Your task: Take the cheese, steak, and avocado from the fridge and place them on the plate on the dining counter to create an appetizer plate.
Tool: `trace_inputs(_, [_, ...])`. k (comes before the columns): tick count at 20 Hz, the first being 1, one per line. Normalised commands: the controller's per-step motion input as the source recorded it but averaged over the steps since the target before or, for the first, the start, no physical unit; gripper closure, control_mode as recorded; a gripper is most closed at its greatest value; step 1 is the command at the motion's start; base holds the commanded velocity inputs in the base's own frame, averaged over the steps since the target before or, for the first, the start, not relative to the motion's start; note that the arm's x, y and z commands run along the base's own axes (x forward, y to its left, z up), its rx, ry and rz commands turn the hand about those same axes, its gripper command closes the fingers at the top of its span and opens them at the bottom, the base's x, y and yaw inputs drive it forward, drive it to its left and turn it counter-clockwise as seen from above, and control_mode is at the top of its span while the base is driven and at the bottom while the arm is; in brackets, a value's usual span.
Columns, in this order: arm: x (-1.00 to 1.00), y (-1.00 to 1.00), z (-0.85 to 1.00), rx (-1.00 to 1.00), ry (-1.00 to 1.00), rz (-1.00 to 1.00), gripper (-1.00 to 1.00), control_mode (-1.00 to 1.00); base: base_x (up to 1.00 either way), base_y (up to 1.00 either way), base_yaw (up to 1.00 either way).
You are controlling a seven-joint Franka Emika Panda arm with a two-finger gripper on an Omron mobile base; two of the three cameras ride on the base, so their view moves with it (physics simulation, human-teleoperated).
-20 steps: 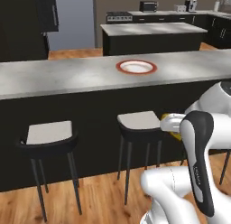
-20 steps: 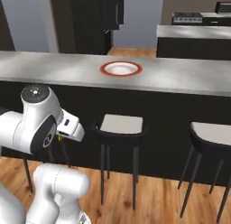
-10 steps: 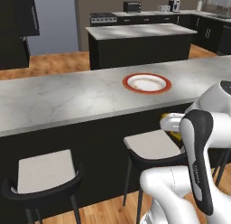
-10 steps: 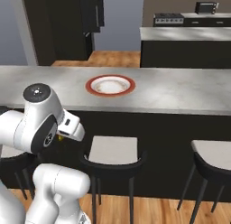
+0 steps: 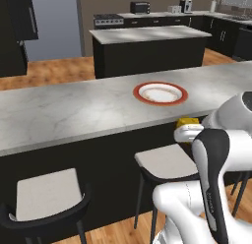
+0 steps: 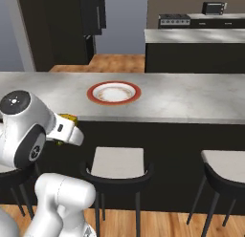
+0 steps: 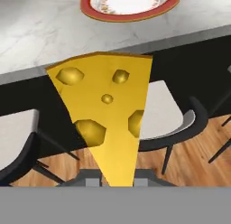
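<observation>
My gripper (image 7: 116,179) is shut on the cheese (image 7: 106,114), a yellow wedge with hole marks that stands point-down between the fingers. A bit of the same cheese (image 5: 188,122) shows at the hand, just below the counter's near edge, and again (image 6: 68,118) from the other side. The plate (image 5: 160,93), red-rimmed with a whitish middle, lies bare on the dining counter (image 5: 74,115) ahead of the hand; the plate (image 6: 114,93) and the plate (image 7: 131,4) also show. Steak and avocado are out of view. A tall black unit (image 6: 62,26) stands far left; I cannot tell if it is the fridge.
Black stools with grey seats (image 5: 165,162) (image 5: 47,194) (image 6: 118,163) (image 6: 225,166) stand against the counter's black base, under the hand. Behind the counter is a shorter island (image 5: 147,46) and a back counter with appliances. Wooden floor lies between them.
The whole picture has shifted: the base has driven toward the counter and the plate now looks closer and larger. The cheese stays in the shut gripper.
</observation>
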Motion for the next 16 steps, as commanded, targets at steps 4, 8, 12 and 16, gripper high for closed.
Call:
trace_inputs(4, [-0.55,0.03,0.65,-0.14,-0.37,0.0,1.0,-1.0,0.0,0.0,0.0])
trace_inputs(8, [-0.07,0.0,0.92,-0.11,-0.28,0.0,1.0,-1.0,0.0,0.0,0.0])
trace_inputs(12, [0.53,0.0,0.75,-0.03,-0.07,0.0,1.0,-1.0,0.0,0.0,0.0])
trace_inputs(16, [0.99,-0.01,0.36,0.0,0.0,0.0,1.0,-1.0,0.0,0.0,0.0])
